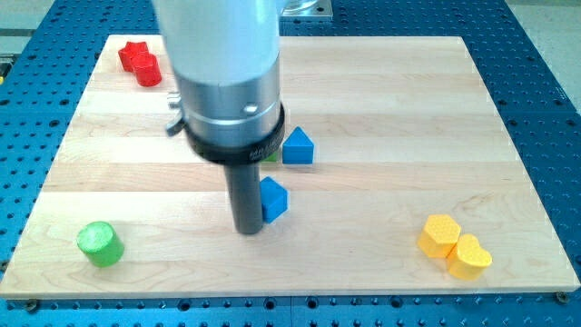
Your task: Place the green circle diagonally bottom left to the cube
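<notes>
Camera view, the only one. Our dark rod comes down from a wide grey metal arm housing that fills the view's top centre; my tip point(248, 231) sits on the pale wooden board point(381, 109), touching or just beside the left face of the small blue plastic cube point(273, 199). No jaws here to be apart or together, just a bare rod; it clamps nothing.

The green plastic circle point(99, 243), a short cylinder, stands near the board's bottom-left corner, well apart from the tip and the cube. It stands upright, round face up, long axis vertical, so it has no real heading; we judge it would push alike from any side.

It already lies down-left of the cube but far off, so we judge the task as still open. The tip is by the cube, not the circle, so it would have to reach the circle's far left side to push it.

Others:
- blue house-shaped block point(298, 146) above the cube, a sliver of green beside it, shape unclear
- two red blocks point(139, 62) top left
- two yellow blocks point(454, 245) bottom right, touching
</notes>
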Controlling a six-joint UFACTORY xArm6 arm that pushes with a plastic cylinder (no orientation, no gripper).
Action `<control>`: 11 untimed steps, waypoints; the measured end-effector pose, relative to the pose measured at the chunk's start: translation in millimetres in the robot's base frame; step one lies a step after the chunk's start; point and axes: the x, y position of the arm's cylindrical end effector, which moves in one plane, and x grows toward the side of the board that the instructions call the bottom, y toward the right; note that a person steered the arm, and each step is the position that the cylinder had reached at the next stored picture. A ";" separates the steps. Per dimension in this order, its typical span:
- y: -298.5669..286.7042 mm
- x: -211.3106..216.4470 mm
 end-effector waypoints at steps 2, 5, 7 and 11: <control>73.8 -6.3; 32.4 -39.0; -31.7 78.1; -118.5 21.8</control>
